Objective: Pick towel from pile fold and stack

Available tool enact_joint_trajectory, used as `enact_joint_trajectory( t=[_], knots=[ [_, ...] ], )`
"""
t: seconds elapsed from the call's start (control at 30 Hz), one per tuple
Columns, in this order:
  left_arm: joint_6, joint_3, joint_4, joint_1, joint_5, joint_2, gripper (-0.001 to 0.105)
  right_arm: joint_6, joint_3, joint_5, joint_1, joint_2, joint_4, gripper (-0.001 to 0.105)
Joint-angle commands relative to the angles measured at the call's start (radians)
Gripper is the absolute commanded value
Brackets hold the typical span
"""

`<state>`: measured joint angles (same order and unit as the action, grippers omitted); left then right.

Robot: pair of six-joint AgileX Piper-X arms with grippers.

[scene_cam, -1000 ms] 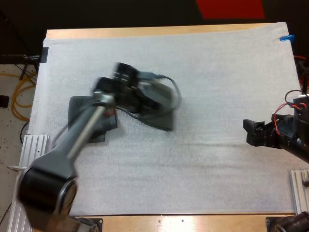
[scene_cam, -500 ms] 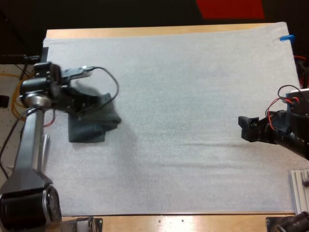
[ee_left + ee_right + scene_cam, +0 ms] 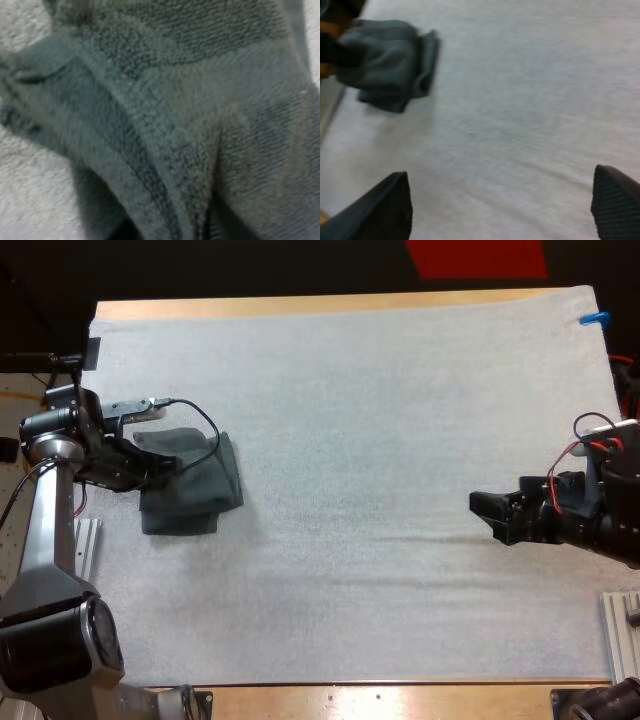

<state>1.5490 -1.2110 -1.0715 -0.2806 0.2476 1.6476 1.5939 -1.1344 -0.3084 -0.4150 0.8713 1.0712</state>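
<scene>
Our left gripper (image 3: 158,468) sits at the left edge of the dark grey-green towel (image 3: 200,498), which lies bunched at the left side of the white mat (image 3: 380,410); we cannot tell whether it grips the cloth or has let go. Our right gripper (image 3: 490,514) hangs over bare mat at the right, well apart from the towel, fingers (image 3: 385,205) spread wide.

Ahead of the right hand (image 3: 486,516), the white mat (image 3: 380,420) on the bench (image 3: 300,306) lies bare most of the way across, so there is open passage on every side of it. The one obstacle sits far ahead: the towel (image 3: 200,495) (the left hand (image 3: 155,467) and its arm are right over it), beside the mat's edge.
</scene>
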Motion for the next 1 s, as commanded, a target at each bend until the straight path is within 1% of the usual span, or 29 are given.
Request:
enact_joint_trajectory(
  t=[0.0, 0.07, 0.17, 0.2, 0.23, 0.3, 0.33, 0.4, 0.47, 0.53, 0.6, 0.63, 0.73, 0.77, 0.8, 0.9, 0.97],
  knots=[
    [-0.006, -0.002, -0.004, 0.003, -0.048, -0.007, 0.042, 0.002, -0.004, -0.06, 0.002, 0.0, -0.021, 0.071],
    [-0.006, -0.002, -0.004, 0.003, -0.089, -0.007, 0.051, 0.002, -0.004, -0.1, 0.002, 0.0, -0.031, 0.071],
    [-0.002, -0.018, -0.002, 0.003, -0.157, -0.021, 0.052, 0.002, -0.004, -0.144, 0.002, 0.0, -0.048, 0.071],
    [-0.002, -0.025, 0.007, 0.006, -0.19, -0.042, 0.052, -0.001, -0.004, -0.15, 0.002, 0.0, -0.051, 0.071],
    [-0.002, -0.027, 0.015, 0.007, -0.205, -0.056, 0.052, -0.001, -0.004, -0.149, 0.002, 0.0, -0.051, 0.071],
    [-0.002, -0.036, 0.047, 0.01, -0.27, -0.121, 0.052, -0.001, -0.004, -0.149, 0.002, 0.0, -0.051, 0.071],
    [-0.002, -0.039, 0.052, 0.01, -0.276, -0.135, 0.052, -0.001, -0.004, -0.149, 0.002, 0.0, -0.051, 0.071],
    [-0.004, -0.04, 0.068, 0.01, -0.275, -0.218, 0.052, -0.001, -0.004, -0.149, 0.002, 0.0, -0.051, 0.071],
    [-0.004, -0.04, 0.068, 0.016, -0.265, -0.276, 0.052, -0.001, -0.004, -0.149, 0.002, 0.0, -0.051, 0.071],
    [-0.004, -0.04, 0.059, 0.029, -0.23, -0.342, 0.052, -0.001, -0.004, -0.149, 0.002, 0.0, -0.051, 0.071],
    [-0.004, -0.04, 0.052, 0.062, -0.173, -0.43, 0.052, 0.002, -0.004, -0.143, 0.002, 0.0, -0.051, 0.071],
    [-0.004, -0.04, 0.051, 0.072, -0.167, -0.445, 0.052, 0.003, -0.004, -0.137, 0.002, 0.0, -0.051, 0.071],
    [0.006, -0.04, 0.049, 0.135, -0.165, -0.548, 0.052, 0.003, -0.004, -0.058, 0.002, 0.0, -0.049, 0.071],
    [0.019, -0.04, 0.049, 0.159, -0.165, -0.578, 0.052, 0.006, -0.004, 0.011, 0.002, 0.0, -0.049, 0.071],
    [0.043, -0.04, 0.049, 0.186, -0.165, -0.609, 0.052, 0.019, -0.004, 0.07, 0.004, 0.0, -0.049, 0.071],
    [0.07, -0.034, 0.035, 0.242, -0.165, -0.673, 0.052, 0.078, -0.004, 0.207, 0.005, 0.0, -0.046, 0.071],
    [0.07, -0.018, 0.028, 0.264, -0.165, -0.699, 0.052, 0.11, -0.004, 0.266, 0.011, 0.0, -0.036, 0.071]
  ],
)
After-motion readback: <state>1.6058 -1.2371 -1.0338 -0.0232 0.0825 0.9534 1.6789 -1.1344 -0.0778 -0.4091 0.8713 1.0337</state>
